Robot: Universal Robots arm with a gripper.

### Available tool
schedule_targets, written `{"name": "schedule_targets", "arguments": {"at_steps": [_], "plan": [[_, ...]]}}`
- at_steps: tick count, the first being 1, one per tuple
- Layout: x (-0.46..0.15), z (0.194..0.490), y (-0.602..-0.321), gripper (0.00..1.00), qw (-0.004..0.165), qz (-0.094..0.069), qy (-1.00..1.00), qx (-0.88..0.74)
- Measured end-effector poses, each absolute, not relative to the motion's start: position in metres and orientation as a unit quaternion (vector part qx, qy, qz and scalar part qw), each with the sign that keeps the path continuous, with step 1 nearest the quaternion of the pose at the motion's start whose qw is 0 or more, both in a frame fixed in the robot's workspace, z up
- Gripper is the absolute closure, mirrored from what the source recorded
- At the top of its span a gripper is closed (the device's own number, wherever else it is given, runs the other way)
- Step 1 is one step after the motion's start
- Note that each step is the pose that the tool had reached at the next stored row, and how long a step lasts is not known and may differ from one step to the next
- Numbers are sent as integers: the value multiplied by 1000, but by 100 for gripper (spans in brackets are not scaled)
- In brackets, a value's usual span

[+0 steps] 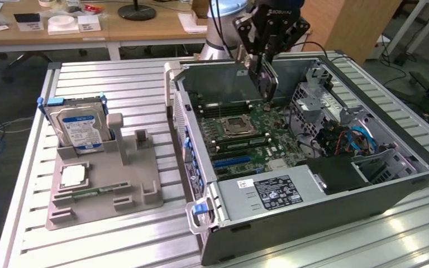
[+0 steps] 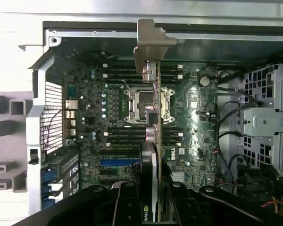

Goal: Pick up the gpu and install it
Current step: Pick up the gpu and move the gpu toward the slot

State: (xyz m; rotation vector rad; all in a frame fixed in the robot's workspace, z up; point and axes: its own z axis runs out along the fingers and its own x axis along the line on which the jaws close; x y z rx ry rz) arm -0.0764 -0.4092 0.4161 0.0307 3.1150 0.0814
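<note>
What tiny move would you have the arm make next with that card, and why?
Probably a sideways shift, not down yet. The end effector holds the gpu on edge over the processor socket, while the blue slot lies further along the motherboard, nearer the power supply.

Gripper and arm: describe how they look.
The gripper is black, built of jointed linkage fingers with visible bolts, and has white lettering on its body. The arm is a smooth silver-grey tube, with a dark cable beside it.
</note>
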Motion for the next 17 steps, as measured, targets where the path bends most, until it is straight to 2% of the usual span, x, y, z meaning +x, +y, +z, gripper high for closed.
{"name": "schedule_targets", "arguments": {"at_steps": [17], "plan": [[-21,416,-408,73,13,27,1000,10]]}}
